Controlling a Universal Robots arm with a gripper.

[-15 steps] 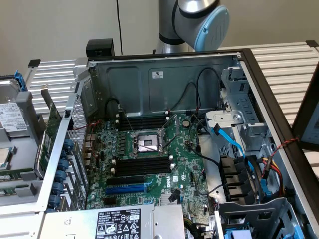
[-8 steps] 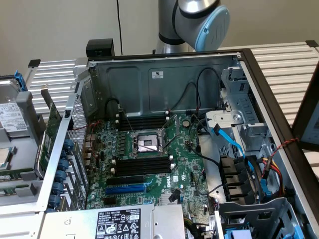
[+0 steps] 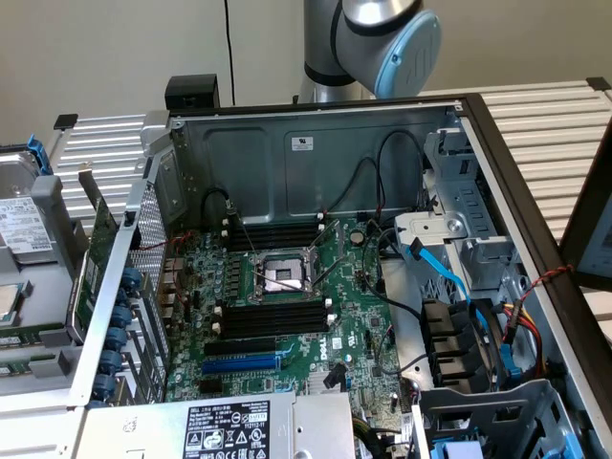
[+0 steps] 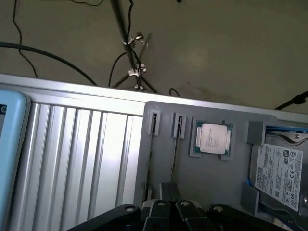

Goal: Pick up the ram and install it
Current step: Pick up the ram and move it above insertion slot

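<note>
In the wrist view my gripper [image 4: 169,204] hangs over a grey holder tray [image 4: 211,178] with its black fingers shut and nothing between them. Two narrow slots in the tray each hold a ram stick seen edge-on, one [image 4: 152,139] beside the other [image 4: 177,147], just beyond the fingertips. In the exterior view the tray [image 3: 38,316] lies at the left, outside the open computer case, with green ram strips [image 3: 33,337] in it. The motherboard [image 3: 344,325] lies flat in the case with long black memory slots [image 3: 273,317] beside the processor socket [image 3: 279,275].
A processor chip [image 4: 213,138] and a hard drive [image 4: 279,168] sit in the same tray. A green expansion card [image 3: 93,273] stands at the case's left wall. Cables, a drive cage [image 3: 469,287] and a power supply [image 3: 229,428] crowd the case. The arm's blue-capped joint [image 3: 406,48] rises behind.
</note>
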